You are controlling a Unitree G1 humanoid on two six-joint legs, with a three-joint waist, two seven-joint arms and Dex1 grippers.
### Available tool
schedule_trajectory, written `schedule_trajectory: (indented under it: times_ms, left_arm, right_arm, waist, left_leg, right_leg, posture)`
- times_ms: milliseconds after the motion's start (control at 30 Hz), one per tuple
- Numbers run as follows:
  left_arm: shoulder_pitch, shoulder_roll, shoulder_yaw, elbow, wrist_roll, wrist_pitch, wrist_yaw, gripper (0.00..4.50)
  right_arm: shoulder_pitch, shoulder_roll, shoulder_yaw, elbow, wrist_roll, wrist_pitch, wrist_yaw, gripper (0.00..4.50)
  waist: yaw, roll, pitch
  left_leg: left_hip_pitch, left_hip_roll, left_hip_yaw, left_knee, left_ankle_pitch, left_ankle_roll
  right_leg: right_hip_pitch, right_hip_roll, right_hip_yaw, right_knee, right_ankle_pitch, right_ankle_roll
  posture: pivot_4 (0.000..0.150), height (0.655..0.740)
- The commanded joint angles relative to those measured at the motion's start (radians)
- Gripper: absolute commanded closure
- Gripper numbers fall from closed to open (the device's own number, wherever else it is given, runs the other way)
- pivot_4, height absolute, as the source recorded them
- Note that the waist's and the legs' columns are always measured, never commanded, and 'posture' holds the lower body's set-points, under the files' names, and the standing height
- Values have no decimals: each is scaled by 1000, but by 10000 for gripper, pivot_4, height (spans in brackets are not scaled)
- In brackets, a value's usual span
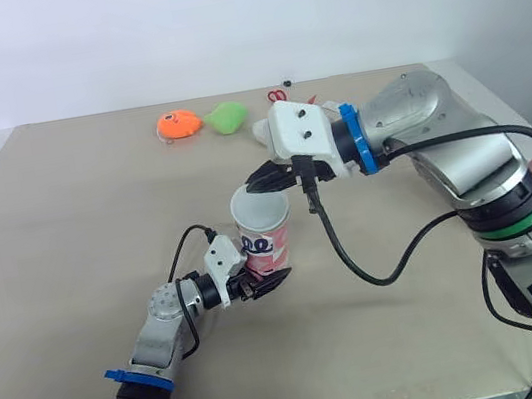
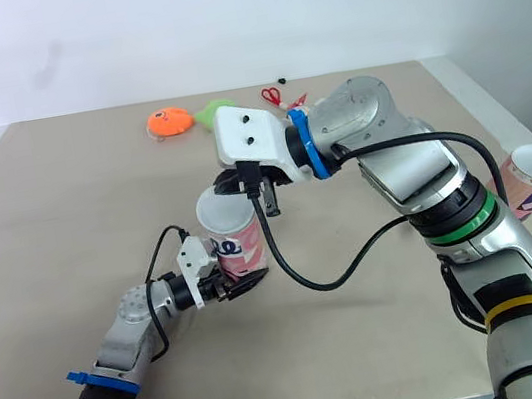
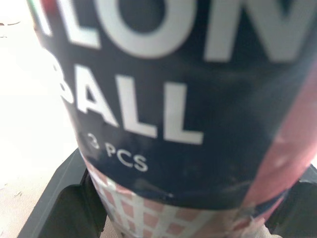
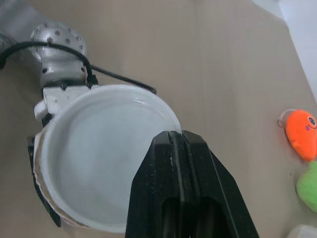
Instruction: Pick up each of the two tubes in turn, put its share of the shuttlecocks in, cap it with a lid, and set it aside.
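At the beige table [image 1: 72,250], white wall [image 1: 218,25] behind, the tube [image 1: 268,235] is clamped by the left gripper [image 1: 269,282], its lid [image 4: 99,153] pinched by the right gripper [image 1: 265,179].

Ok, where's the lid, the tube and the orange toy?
lid [image 4: 99,153]: right wrist view, middle of its white face.
tube [image 1: 271,241]: left eye view, its printed side wall.
orange toy [image 1: 178,124]: left eye view, middle of its body.
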Motion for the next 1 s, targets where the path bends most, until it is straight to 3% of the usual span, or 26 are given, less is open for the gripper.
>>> schedule_trajectory:
  times_ms: [33, 1000]
  left_arm:
    - [38, 12, -19, 27, 12, 36, 4, 11899]
    - [39, 23, -24, 25, 11, 42, 1, 11899]
  right_arm:
    - [-23, -4, -9, -2, -19, -14, 32, 44879]
    - [66, 85, 1, -39, -91, -24, 3, 44879]
  waist:
    - [0, 0, 0]
    - [-1, 0, -2]
  left_leg:
    - [0, 0, 0, 0, 0, 0]
    - [2, 3, 0, 0, 0, 0]
  right_leg:
    - [0, 0, 0, 0, 0, 0]
    - [0, 3, 0, 0, -3, -4]
  posture:
    - [1500, 7400]
    - [1500, 7400]
